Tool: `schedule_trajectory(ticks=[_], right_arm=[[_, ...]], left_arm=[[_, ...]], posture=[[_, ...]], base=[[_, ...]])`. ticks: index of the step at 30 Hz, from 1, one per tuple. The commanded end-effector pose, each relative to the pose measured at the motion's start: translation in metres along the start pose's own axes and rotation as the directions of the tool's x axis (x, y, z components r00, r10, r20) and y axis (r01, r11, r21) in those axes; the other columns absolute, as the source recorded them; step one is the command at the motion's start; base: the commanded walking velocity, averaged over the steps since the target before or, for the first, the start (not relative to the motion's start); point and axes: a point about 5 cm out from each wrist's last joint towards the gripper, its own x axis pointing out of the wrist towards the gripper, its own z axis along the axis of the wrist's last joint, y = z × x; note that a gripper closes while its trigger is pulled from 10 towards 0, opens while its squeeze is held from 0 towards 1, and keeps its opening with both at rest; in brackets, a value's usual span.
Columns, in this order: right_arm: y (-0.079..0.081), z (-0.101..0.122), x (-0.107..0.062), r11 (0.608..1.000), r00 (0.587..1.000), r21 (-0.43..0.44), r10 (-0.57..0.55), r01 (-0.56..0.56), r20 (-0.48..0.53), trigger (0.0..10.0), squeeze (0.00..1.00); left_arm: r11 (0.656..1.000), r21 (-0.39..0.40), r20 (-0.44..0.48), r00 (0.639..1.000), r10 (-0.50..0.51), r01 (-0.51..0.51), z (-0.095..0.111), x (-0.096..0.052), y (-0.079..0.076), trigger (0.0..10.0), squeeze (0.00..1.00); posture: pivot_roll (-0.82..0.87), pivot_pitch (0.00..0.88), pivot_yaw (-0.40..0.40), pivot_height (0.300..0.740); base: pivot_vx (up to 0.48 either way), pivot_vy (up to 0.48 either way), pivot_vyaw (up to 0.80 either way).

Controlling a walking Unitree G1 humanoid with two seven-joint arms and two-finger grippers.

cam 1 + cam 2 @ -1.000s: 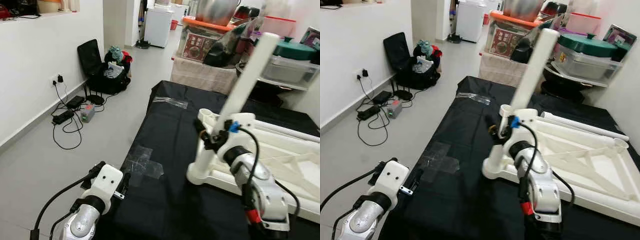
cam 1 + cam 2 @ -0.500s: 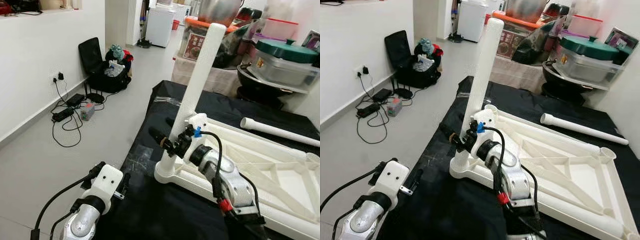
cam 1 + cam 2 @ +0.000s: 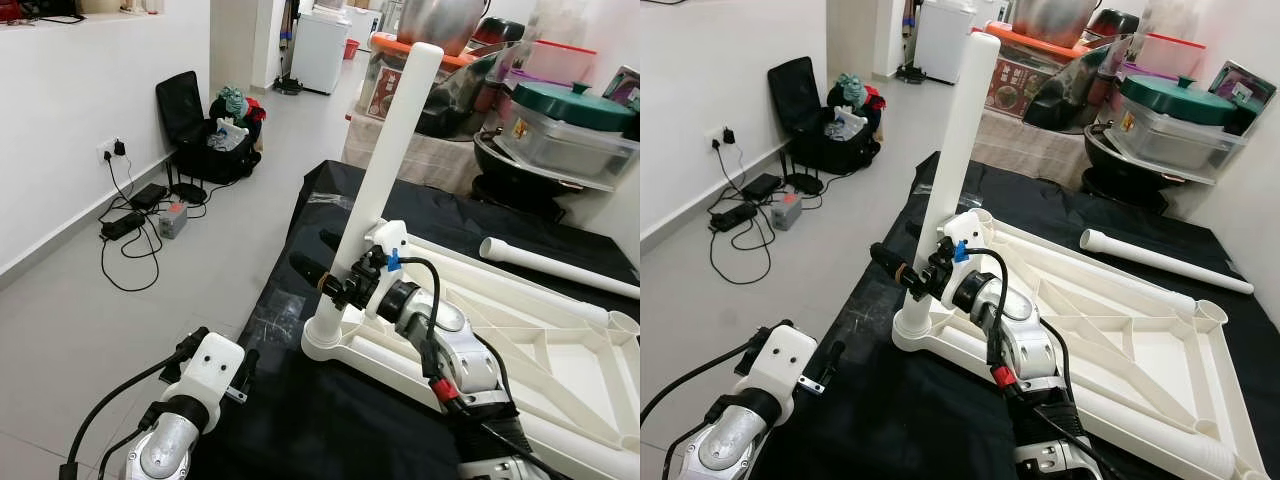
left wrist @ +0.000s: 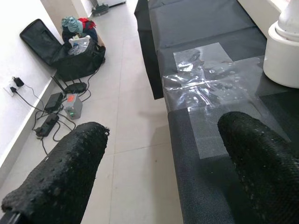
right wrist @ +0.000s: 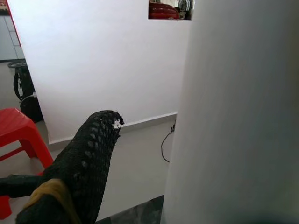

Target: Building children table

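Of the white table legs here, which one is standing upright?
The leg at the near-left corner socket of the overturned tabletop, beside the right gripper, stands upright. The other leg lies flat on the black cloth beyond the tabletop.

Bright, even indoor light; sharp head views, soft close-up wrist foregrounds.

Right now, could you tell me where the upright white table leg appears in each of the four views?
Left eye view: white table leg, centre, rising from the tabletop frame's corner.
Right eye view: left of centre.
Left wrist view: its socket base, at the edge.
Right wrist view: close up.
Shared landmark: black mat.
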Motion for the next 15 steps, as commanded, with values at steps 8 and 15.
schedule_trajectory(ticks=[8, 15], right_arm=[[-0.002, -0.003, -0.006, 0.998, 0.998, -0.035, -0.056, 0.056, 0.012, 0.0, 0.0], [-0.001, -0.004, -0.012, 0.997, 0.997, -0.039, -0.072, 0.07, -0.041, 10.0, 0.0]], left_arm=[[1.0, 0.002, 0.004, 1.0, -0.012, 0.012, 0.001, -0.001, -0.004, 10.0, 0.0], [1.0, -0.001, 0.006, 1.0, -0.018, 0.018, 0.001, 0.001, -0.004, 10.0, 0.0]], posture=[[0.16, 0.0, -0.212, 0.74], [0.14, 0.0, -0.203, 0.74]], base=[[0.0, 0.0, 0.0], [0.0, 0.0, 0.0]])
